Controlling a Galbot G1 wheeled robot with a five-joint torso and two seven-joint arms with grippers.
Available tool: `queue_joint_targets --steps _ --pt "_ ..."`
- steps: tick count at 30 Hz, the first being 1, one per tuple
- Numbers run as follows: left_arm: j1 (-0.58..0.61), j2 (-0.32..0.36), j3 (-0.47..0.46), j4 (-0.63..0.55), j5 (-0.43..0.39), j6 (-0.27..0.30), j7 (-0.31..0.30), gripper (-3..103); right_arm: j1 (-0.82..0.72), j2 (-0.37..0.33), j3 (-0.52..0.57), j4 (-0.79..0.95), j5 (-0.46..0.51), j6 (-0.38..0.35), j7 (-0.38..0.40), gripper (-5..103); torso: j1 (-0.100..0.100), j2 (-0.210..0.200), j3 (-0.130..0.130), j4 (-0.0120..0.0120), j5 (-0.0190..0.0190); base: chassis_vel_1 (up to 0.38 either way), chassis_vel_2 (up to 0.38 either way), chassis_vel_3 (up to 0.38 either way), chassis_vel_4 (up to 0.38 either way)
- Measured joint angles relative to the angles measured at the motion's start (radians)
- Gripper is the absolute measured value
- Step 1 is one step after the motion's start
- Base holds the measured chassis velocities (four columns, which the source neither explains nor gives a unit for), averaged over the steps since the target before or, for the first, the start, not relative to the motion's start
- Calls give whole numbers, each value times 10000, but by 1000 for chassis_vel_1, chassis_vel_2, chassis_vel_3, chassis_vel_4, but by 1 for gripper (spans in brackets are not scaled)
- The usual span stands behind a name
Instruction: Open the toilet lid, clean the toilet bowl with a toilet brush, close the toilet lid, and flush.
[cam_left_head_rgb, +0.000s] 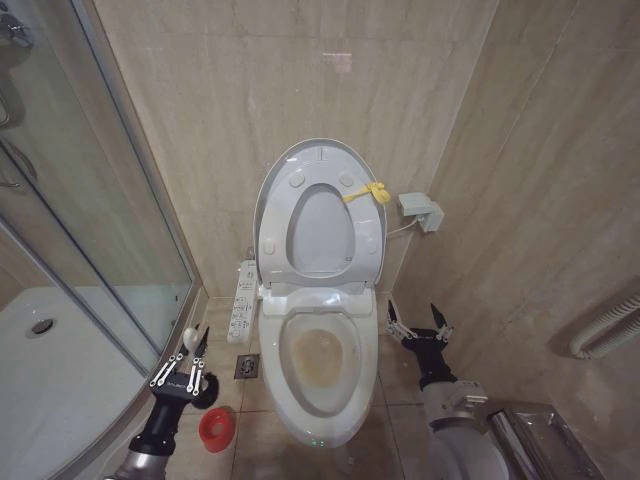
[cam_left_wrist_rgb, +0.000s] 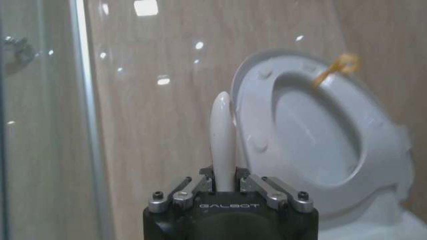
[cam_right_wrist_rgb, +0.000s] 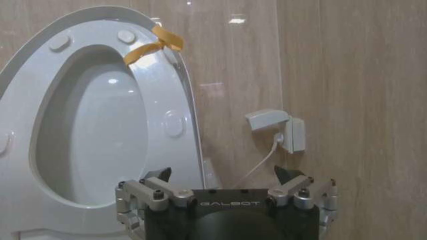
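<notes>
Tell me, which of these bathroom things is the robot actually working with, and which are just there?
In the job:
lid, raised
bowl, stained inside
brush, held in the left gripper
red holder
right gripper, open beside the bowl

Just there:
shower tray
floor drain
wall socket

Tiled floor (cam_left_head_rgb: 258, 432) carries the toilet bowl (cam_left_head_rgb: 322, 375) — beside it the red holder (cam_left_head_rgb: 215, 428) and a drain (cam_left_head_rgb: 247, 366).

Head view: from above, facing forward and down at the toilet bowl (cam_left_head_rgb: 322, 365) and the raised toilet lid (cam_left_head_rgb: 320, 215). Both wrist views: low and near, facing the wall (cam_right_wrist_rgb: 347, 60), sharing that lid from opposite sides.
</notes>
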Motion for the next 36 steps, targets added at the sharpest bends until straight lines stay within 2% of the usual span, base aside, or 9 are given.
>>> queue_joint_targets --steps 3,4,7,12,15,16,19,26,36 --pt "-622 -18 48 1084 38 -224 -190 18 0 0 0 0 0 0 2 100 0 -1 0 0 2 0 0 0 0" --pt "-622 -18 48 1084 38 -224 -190 18 0 0 0 0 0 0 2 100 0 -1 0 0 2 0 0 0 0" --pt "-1501 39 340 2571 -131 -741 -265 18 0 0 0 0 0 0 0 100 0 0 0 -2 1 0 0 0 0" --pt "-2158 44 845 3861 -459 -1188 -301 18 0 0 0 0 0 0 1 100 1 -1 1 -2 1 0 0 0 0" --pt "-2746 -49 1373 5119 -629 -1787 -275 18 0 0 -1 0 0 0 0 100 1 0 0 -1 1 0 0 0 0" --pt "-2746 -49 1373 5119 -629 -1787 -275 18 0 0 -1 0 0 0 0 100 1 0 0 -1 1 0 0 0 0" --pt "-3351 -129 1683 6596 -643 -2308 -84 18 0 0 -1 0 0 0 0 100 1 -1 1 0 0 0 0 0 0" --pt "-4282 -118 2120 8325 -871 -2776 59 18 0 0 0 0 0 0 1 100 1 -1 0 -1 2 0 0 0 0" --pt "-5377 -197 2542 10009 -1157 -2841 310 18 0 0 0 0 0 0 0 100 1 -1 0 0 2 0 0 0 0"
